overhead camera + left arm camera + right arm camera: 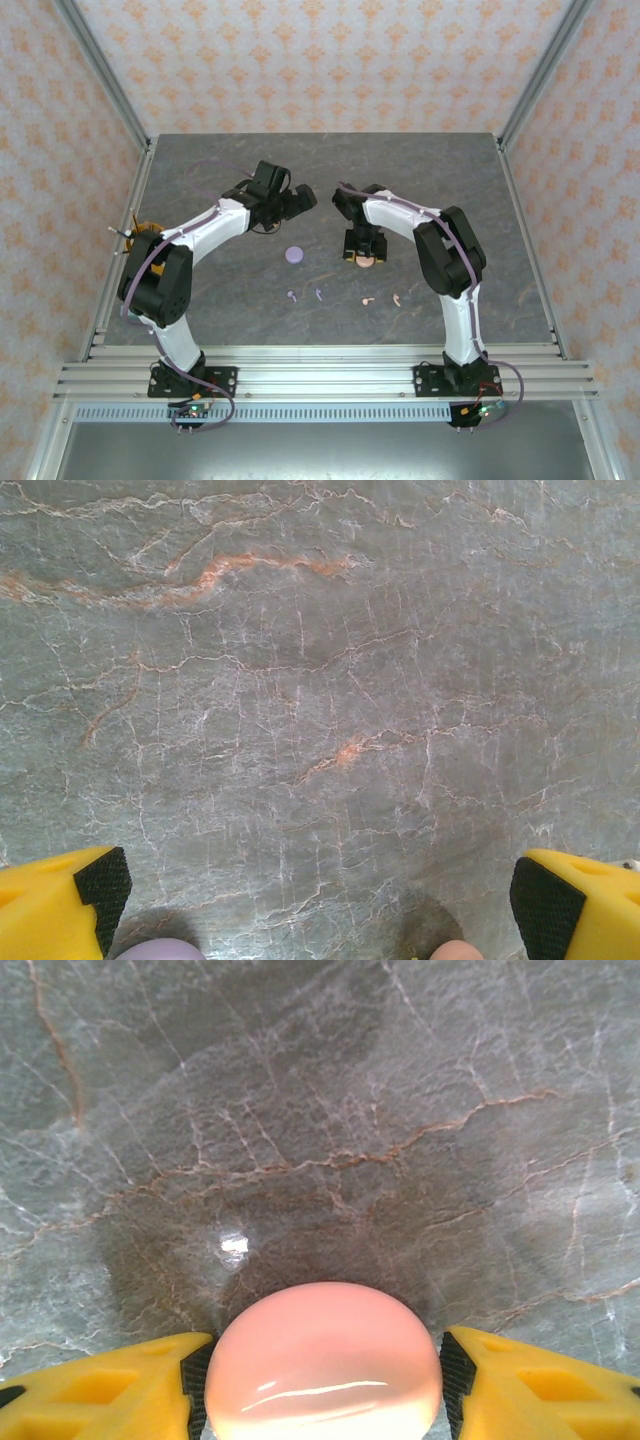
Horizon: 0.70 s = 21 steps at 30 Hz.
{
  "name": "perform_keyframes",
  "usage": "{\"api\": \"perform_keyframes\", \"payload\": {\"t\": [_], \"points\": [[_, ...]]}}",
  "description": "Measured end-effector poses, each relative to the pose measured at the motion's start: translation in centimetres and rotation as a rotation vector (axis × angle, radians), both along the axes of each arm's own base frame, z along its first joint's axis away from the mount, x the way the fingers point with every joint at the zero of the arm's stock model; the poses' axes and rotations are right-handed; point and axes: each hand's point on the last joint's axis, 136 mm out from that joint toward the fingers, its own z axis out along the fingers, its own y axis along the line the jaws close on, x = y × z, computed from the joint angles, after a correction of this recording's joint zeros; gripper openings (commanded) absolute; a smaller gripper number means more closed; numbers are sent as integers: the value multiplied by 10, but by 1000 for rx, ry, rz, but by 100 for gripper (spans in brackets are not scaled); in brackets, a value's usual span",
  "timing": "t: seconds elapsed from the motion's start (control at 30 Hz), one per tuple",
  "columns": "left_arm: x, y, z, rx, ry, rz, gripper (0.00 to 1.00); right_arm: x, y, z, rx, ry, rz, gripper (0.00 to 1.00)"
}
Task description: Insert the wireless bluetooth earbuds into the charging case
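Note:
A round pink charging case rests on the marble table, and my right gripper is partly open around it, black pads at both its sides. From above, that gripper stands over the pink case at mid-table. A round purple case lies to its left. Two pale purple earbuds and two pale pink earbuds lie in a row nearer the arm bases. My left gripper hovers behind the cases, open wide over bare table. The purple case and pink case peek in at the left wrist view's bottom edge.
The grey marble tabletop is fenced by aluminium posts and patterned walls at the back and sides. An orange-and-black object sits at the table's left edge beside the left arm.

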Motion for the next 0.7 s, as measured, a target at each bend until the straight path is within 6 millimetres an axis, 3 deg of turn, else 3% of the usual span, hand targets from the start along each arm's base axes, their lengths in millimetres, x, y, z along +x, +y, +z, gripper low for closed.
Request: {"api": "perform_keyframes", "payload": {"t": [0.4,0.7], "points": [[-1,0,14,-8,-30,-5,100,1,0,0,11,6,52,63],[-3,-3,24,-13,-50,-12,100,0,2,-1,43,0,59,56]]}}
